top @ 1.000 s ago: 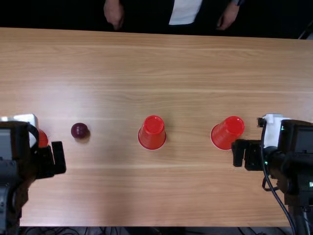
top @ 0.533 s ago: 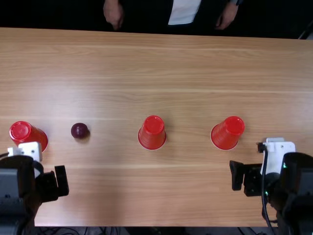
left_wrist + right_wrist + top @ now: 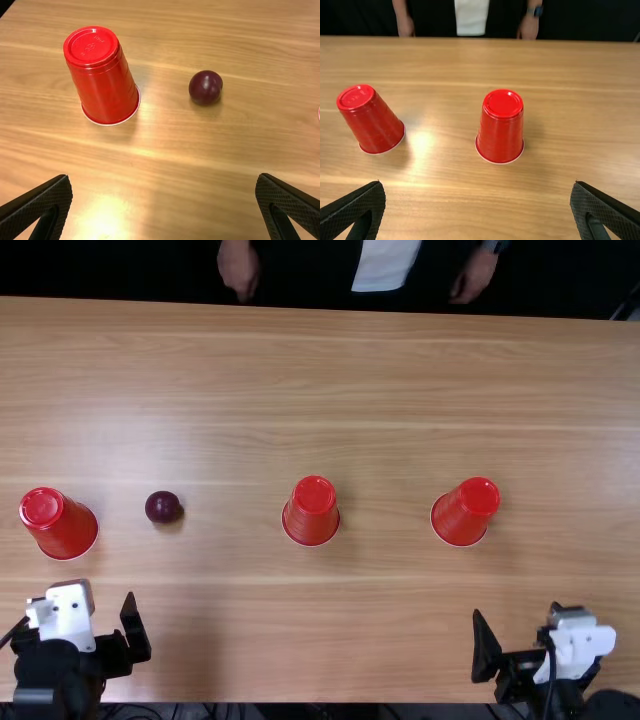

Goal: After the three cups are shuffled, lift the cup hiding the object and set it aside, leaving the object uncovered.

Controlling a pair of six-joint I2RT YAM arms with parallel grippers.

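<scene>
Three red cups stand upside down in a row: the left cup (image 3: 58,523) (image 3: 101,77), the middle cup (image 3: 311,511) (image 3: 370,120) and the right cup (image 3: 464,511) (image 3: 501,127). A dark maroon ball (image 3: 163,507) (image 3: 205,87) lies uncovered on the wood between the left and middle cups, closer to the left one. My left gripper (image 3: 85,640) (image 3: 165,210) sits open at the near edge, a short way in front of the left cup and the ball. My right gripper (image 3: 530,660) (image 3: 480,210) is open too, at the near edge, in front of the right cup and slightly to its right.
The wooden table (image 3: 320,380) runs on well beyond the row of cups to its far edge. The gaps between the cups are each wider than a cup. A strip of bare wood separates both grippers from the row.
Both arms have drawn back toward the near edge. The left gripper, which was over the left cup a second ago, has left it standing upside down beside the ball.
</scene>
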